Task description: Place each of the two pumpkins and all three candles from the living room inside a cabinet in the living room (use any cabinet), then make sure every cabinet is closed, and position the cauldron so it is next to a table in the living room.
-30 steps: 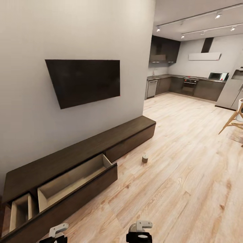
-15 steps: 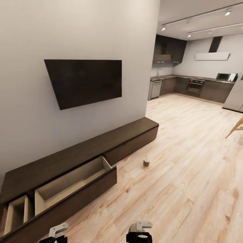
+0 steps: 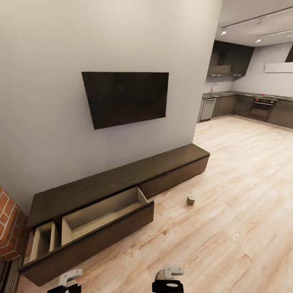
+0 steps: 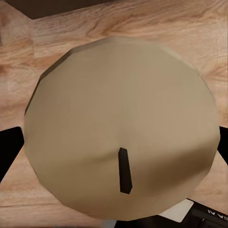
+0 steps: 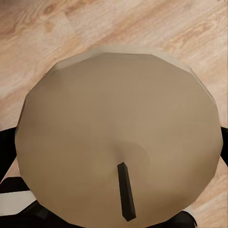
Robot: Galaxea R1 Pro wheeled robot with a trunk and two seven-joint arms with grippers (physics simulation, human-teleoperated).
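- The left gripper (image 4: 118,209) is clamped on a candle (image 4: 121,126): in the left wrist view the tan top and dark wick sit right between the dark fingers (image 4: 9,152), with floor planks behind.
- The right gripper (image 5: 114,213) likewise grips a second candle (image 5: 118,137), its wick pointing back toward the wrist, above the wood floor (image 5: 42,28).
- In the head view both grippers sit at the 6 o'clock edge, the left (image 3: 67,280) beside the right (image 3: 167,278), their loads hidden below the frame.
- The third candle (image 3: 190,200) stands on the floor at about 4 o'clock of centre, just in front of the cabinet (image 3: 122,179).
- The cabinet runs from 8 o'clock toward 3 o'clock under the wall television (image 3: 126,97); a wide drawer (image 3: 108,213) and a narrow drawer (image 3: 44,240) beside it are pulled open and look bare inside.
- My reading: two candles are in hand but not yet stowed, one waits on the floor; pumpkins, closing the drawers and the cauldron all remain.
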